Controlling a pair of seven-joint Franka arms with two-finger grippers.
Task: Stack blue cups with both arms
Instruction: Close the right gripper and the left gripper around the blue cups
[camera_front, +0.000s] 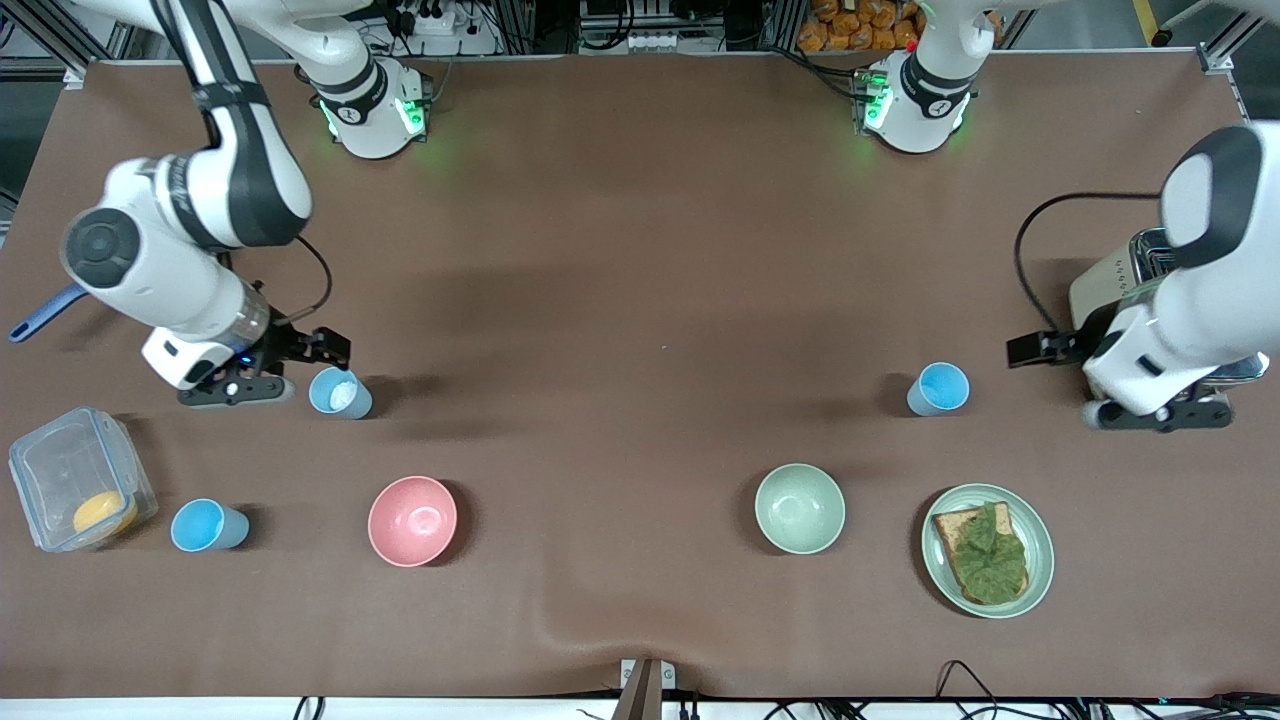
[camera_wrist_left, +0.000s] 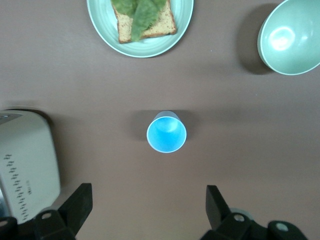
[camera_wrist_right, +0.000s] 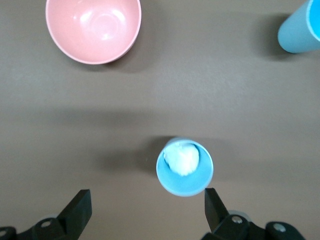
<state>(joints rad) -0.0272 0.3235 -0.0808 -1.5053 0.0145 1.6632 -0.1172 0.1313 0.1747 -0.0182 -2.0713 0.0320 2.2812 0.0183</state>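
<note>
R tool (camera_wrist_right: 145, 210) wide, blue cup (camera_wrist_right: 184, 167) just ahead; L tool (camera_wrist_left: 149, 207) wide, near 2nd cup (camera_wrist_left: 166, 132).

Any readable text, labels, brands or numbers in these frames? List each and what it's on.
None readable.
Toaster: rows of small dark marks on its side, too small to read.
Arm bases: each has a small round dark emblem, no legible text.
Blue cups, pink bowl, pale green bowl, plate, clear container: no markings seen.
</note>
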